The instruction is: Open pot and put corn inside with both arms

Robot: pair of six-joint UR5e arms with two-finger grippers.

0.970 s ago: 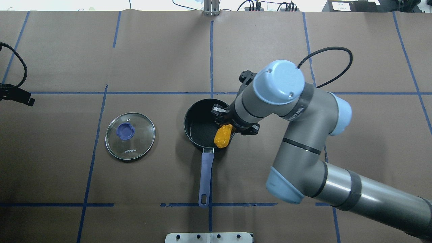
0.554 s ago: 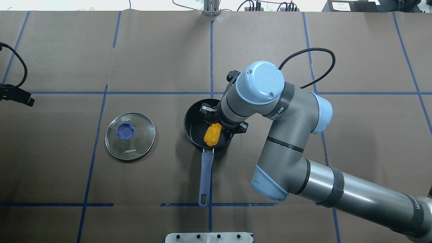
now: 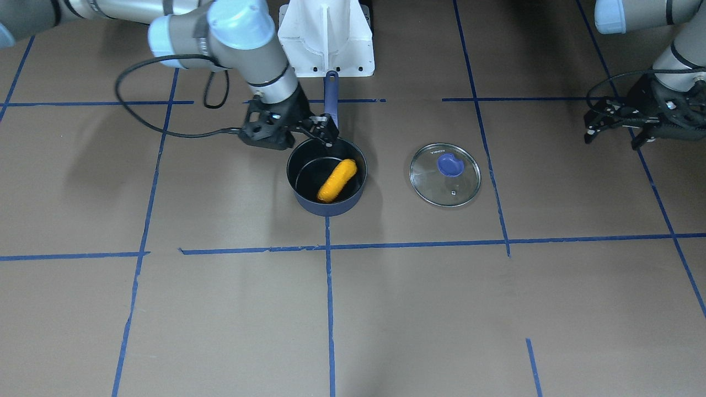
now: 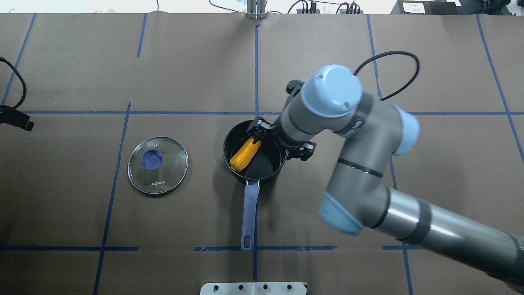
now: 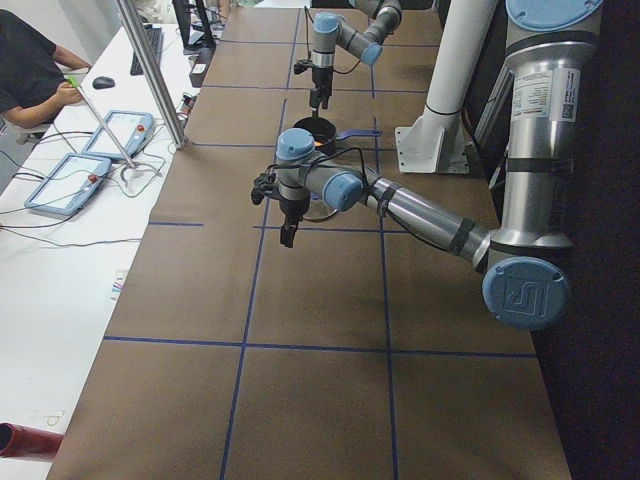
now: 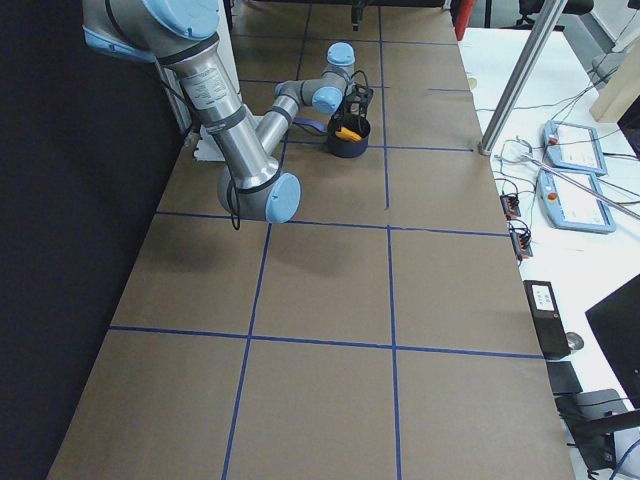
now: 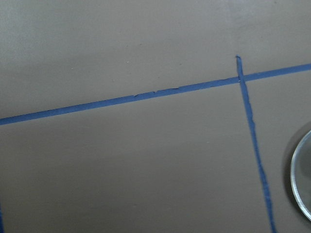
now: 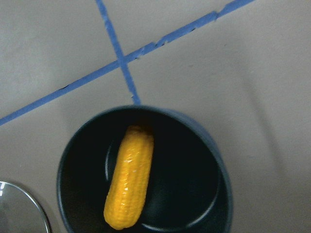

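The dark navy pot (image 4: 273, 163) stands uncovered at mid-table, its long handle (image 4: 249, 213) pointing toward the robot. The orange-yellow corn (image 4: 245, 154) lies loose inside it, also seen in the front view (image 3: 336, 180) and the right wrist view (image 8: 130, 182). My right gripper (image 3: 325, 128) is open and empty, just above the pot's rim (image 3: 326, 211) on the right side, clear of the corn. My left gripper (image 3: 613, 137) is open and empty, far off to the side beyond the lid.
The round glass lid (image 4: 158, 164) with a blue knob lies flat on the table between the pot and the left gripper; its edge shows in the left wrist view (image 7: 302, 184). Blue tape lines cross the brown table. The white base mount (image 3: 326, 38) stands behind the pot.
My right gripper carried the corn leftward over the pot, let it go and drew back right. The corn now lies inside the pot. The left arm barely moved.
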